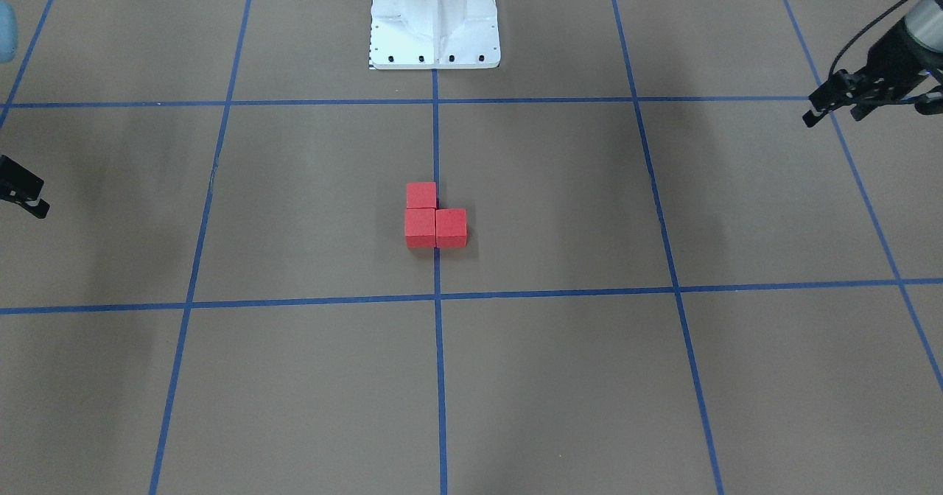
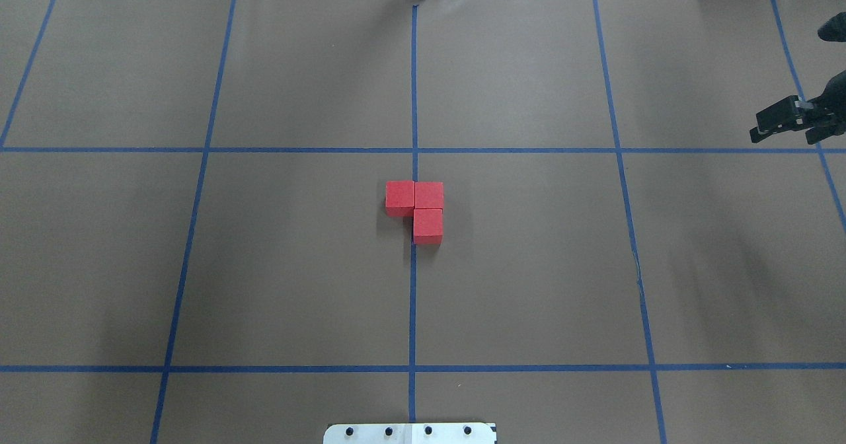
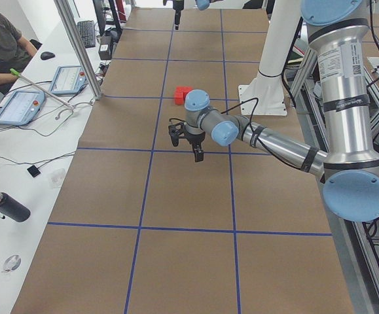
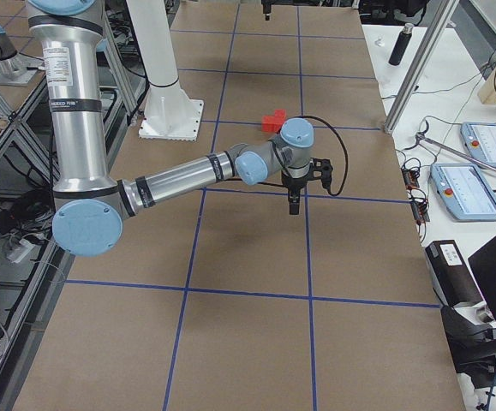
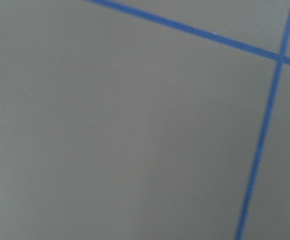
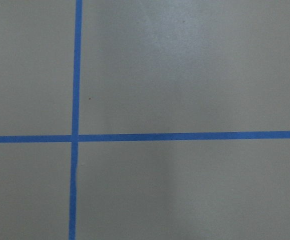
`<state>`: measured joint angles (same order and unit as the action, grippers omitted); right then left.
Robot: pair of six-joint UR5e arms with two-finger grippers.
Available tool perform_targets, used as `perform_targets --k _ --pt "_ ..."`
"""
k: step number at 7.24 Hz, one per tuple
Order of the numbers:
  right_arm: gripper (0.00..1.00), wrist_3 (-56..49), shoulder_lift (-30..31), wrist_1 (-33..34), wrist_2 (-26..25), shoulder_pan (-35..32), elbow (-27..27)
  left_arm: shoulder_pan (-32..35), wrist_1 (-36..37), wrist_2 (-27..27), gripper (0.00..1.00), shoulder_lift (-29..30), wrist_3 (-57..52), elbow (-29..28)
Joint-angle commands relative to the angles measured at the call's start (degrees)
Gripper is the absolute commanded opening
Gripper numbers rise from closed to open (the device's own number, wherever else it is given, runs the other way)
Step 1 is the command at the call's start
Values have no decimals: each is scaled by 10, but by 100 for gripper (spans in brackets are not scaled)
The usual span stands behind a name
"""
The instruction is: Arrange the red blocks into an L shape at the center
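Just ahead of my white base, the three red blocks are sitting pressed together in an L at the center of the worktop, straddling the blue tape line that runs out from the base. Farther out, wide of the base on either side, my left gripper and right gripper are hanging spread, pinching nothing.

the left arm and right arm each stretch out low, forearms near level, wrists bent so the grippers point down. the left gripper hangs above the left end of the table, the right gripper above its right end. both have fingers apart and hold nothing.
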<state>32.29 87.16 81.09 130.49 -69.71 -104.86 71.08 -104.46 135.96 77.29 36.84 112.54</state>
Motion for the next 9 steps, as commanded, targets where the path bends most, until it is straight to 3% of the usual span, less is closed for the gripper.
perform_targets --k 1,5,9 --pt "100 -53 10 0 11 -29 22 73 2 15 100 1 -175 -73" --pt "100 -104 11 -1 40 -80 62 93 3 14 100 6 -197 -81" --pt "100 -105 -14 3 42 -79 70 93 20 15 100 32 -196 -87"
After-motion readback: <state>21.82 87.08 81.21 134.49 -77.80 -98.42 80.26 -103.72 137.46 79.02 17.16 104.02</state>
